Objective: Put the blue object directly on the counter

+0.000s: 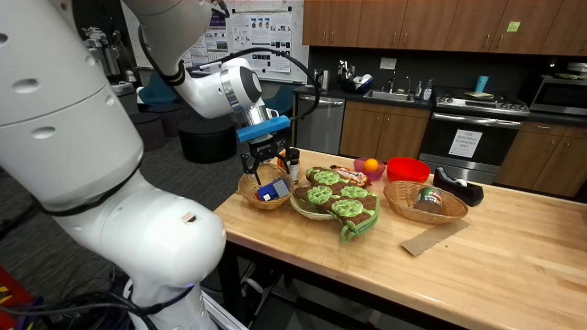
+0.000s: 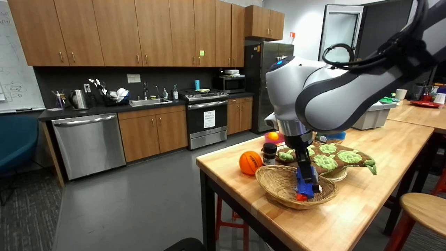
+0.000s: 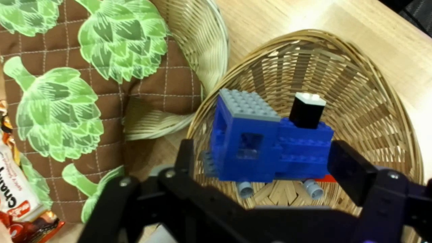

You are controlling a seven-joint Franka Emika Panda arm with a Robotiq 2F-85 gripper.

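So the blue toy (image 3: 249, 148) is sitting in the basket (image 3: 357, 81) on the bench (image 1: 509, 256), gripper (image 1: 273, 178) spread wide over that basket. Mitt (image 1: 339, 195) just beside it, ball (image 2: 250, 162) near it too.

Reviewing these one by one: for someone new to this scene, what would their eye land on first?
The big white robot arm fills the left of an exterior view and draws the eye first. Next is the blue brick-built toy sitting in a wicker basket near the end of the wooden counter, with the open gripper poised over it. Beside that basket, a quilted artichoke-print cloth lies across a paler basket.
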